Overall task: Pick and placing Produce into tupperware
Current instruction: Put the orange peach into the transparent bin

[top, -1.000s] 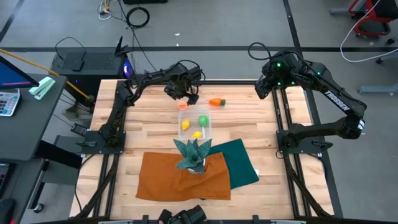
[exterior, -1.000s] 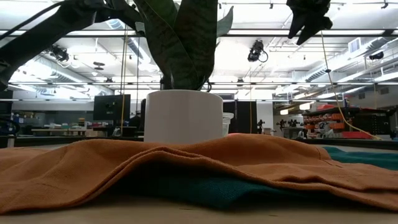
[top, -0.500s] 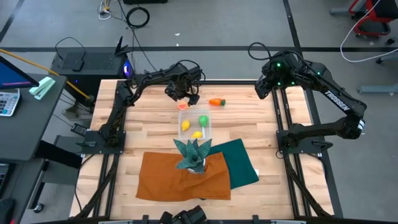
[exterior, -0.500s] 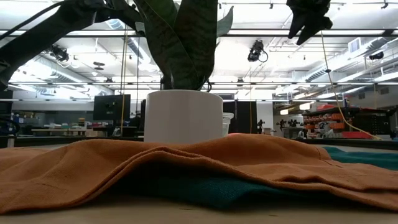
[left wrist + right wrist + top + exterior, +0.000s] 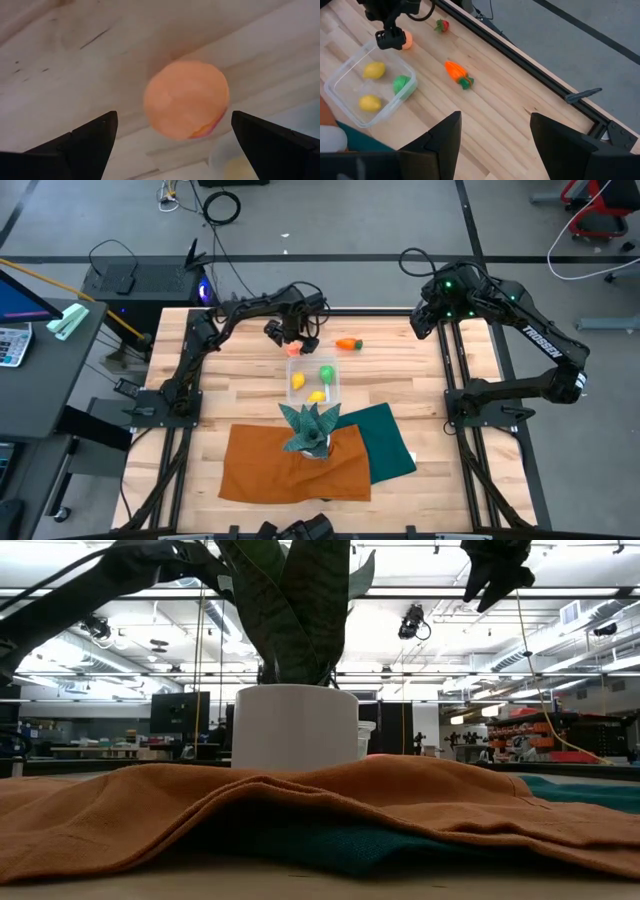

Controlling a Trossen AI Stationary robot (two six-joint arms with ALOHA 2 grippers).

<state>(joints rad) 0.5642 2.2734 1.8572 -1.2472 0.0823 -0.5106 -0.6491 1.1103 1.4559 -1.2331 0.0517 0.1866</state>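
Observation:
A pale orange round fruit (image 5: 293, 350) lies on the wood just beyond the far left corner of the clear container (image 5: 334, 370). My left gripper (image 5: 173, 115) hovers above it, open, with one finger on either side and neither touching. In the right wrist view the same fruit (image 5: 407, 40) shows under that gripper (image 5: 390, 39). The container (image 5: 390, 112) holds two yellow pieces (image 5: 374, 70) and a green one (image 5: 401, 84). A carrot (image 5: 347, 344) and a red piece (image 5: 441, 25) lie on the table farther back. My right gripper (image 5: 495, 135) waits open, high over the far right corner.
A teal spiky plant in a white pot (image 5: 310, 430) stands on an orange cloth (image 5: 295, 465) at the near side, with a green cloth (image 5: 385, 440) beside it. In the low view the pot (image 5: 295, 725) and the cloths block everything behind them. Bare wood lies left and right of the container.
My left gripper has come down a little, staying over the pale orange fruit. Nothing on the table has moved.

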